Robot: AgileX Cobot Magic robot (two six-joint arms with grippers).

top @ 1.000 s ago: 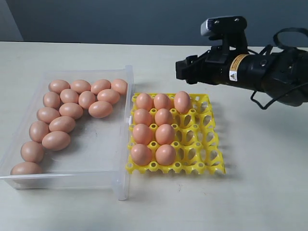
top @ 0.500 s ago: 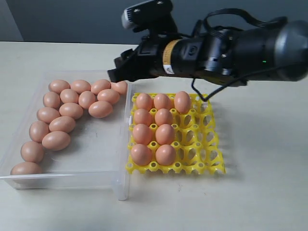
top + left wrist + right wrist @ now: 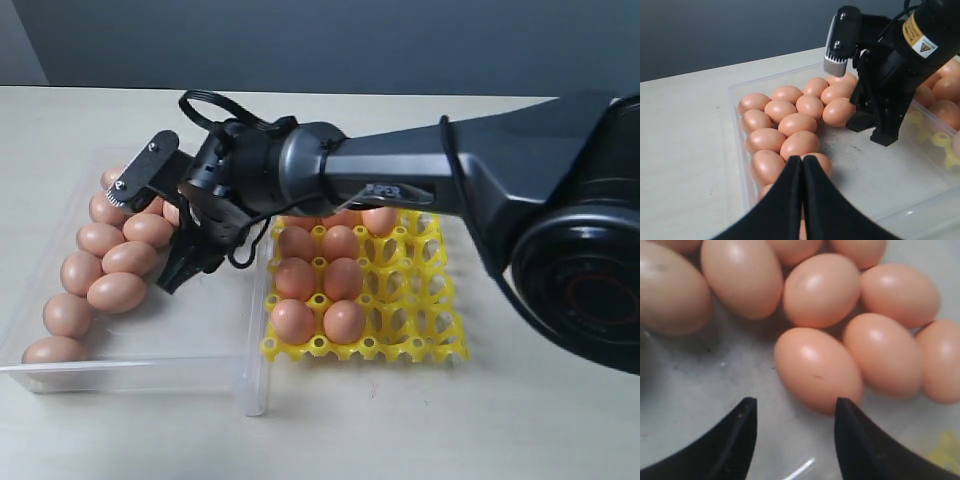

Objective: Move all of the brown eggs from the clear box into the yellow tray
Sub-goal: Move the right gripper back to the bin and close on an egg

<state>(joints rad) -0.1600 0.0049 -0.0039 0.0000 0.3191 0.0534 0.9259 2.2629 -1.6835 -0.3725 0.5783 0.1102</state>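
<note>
Most eggs [image 3: 117,292] lie loose in the box [image 3: 205,335], packed against one another along its left wall and far end, with clear floor showing on the side nearest the tray [image 3: 420,330]. More eggs stand in the tray's cups, filling the columns closest to the box. The tray sits just to the right of the box, against its wall, and both rest on a pale surface [image 3: 400,430]

The right arm [image 3: 420,185] reaches from the right, over the far part of the tray and down into the box. The right fingers [image 3: 742,440] are spread apart with nothing between them; only box floor shows in the gap. One egg at the edge of the cluster lies just ahead of the tips, close beside one finger; whether it touches I cannot tell

The left fingers [image 3: 785,200] are pressed together tip to tip, holding nothing. They show only in the left wrist view, above the eggs along one wall of the box
</note>
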